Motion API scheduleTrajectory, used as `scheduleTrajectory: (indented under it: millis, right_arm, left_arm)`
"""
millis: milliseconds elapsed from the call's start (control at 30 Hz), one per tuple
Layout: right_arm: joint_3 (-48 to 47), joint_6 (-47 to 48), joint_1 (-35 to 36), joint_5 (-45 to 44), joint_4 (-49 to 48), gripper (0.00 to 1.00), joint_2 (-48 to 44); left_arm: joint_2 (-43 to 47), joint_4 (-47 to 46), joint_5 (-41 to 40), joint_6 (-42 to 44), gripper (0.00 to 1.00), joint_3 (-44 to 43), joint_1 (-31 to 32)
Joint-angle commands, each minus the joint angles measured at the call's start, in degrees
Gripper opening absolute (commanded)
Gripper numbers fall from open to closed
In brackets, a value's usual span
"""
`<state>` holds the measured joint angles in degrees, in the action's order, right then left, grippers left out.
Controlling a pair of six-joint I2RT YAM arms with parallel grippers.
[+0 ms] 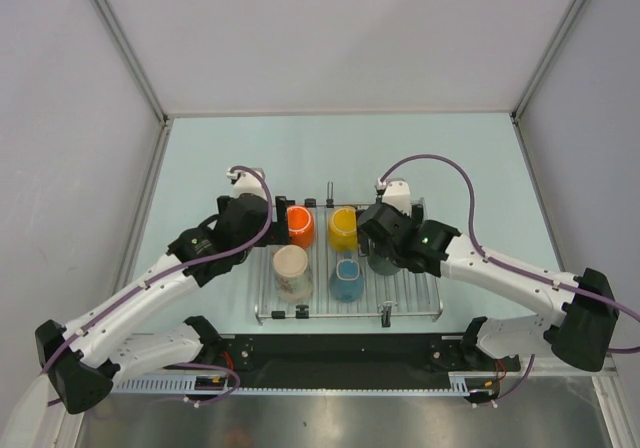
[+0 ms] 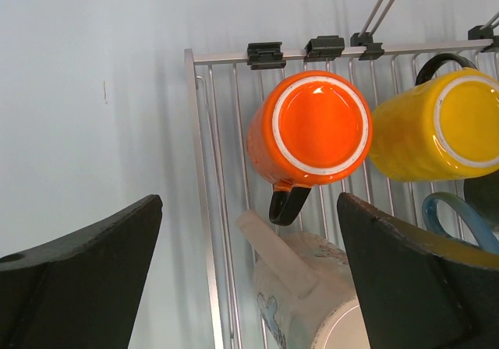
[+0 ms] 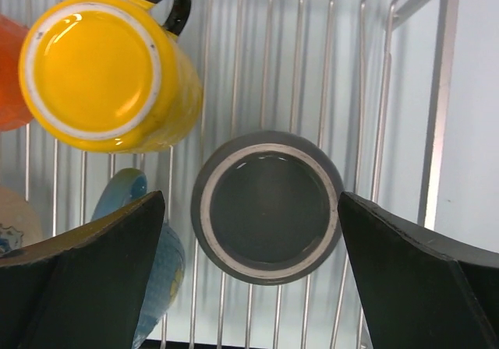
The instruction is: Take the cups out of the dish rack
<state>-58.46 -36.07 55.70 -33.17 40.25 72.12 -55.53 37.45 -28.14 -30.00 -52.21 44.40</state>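
left gripper (image 2: 249,201) spread wide | right gripper (image 3: 251,195) spread wide | dish rack (image 1: 420,298) on pale-blue table (image 1: 330,148) | grey walls (image 1: 60,118)

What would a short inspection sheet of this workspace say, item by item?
Surface: pale blue table.
Job's things: dish rack holds orange mug, yellow mug, cream mug, blue mug, dark grey mug; none unloaded.
Clutter: nothing seen.
Pincers: left pincer open over orange mug; right pincer open over dark grey mug.
Cables: purple left cable and right cable loop above the wrists.
Surroundings: white walls on three sides.
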Motion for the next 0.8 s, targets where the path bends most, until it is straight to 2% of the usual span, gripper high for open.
scheduleTrajectory:
  millis: [0, 233, 767]
  right_arm:
    - [-0.26, -3.65, 0.63, -4.09, 2.99, 1.0, -1.54]
    - [2.64, -3.04, 0.37, -4.01, 2.82, 1.0, -4.09]
    - [2.82, -0.84, -0.42, -1.29, -1.05, 1.0, 2.32]
  left_arm:
    - [0.16, -0.63, 0.54, -1.11, 1.0, 0.26, 0.16]
    - [-0.11, -0.8, 0.72, -1.29, 1.0, 0.53, 0.16]
    - [-0.63, -0.89, 1.6, -1.9, 1.0, 1.14, 0.16]
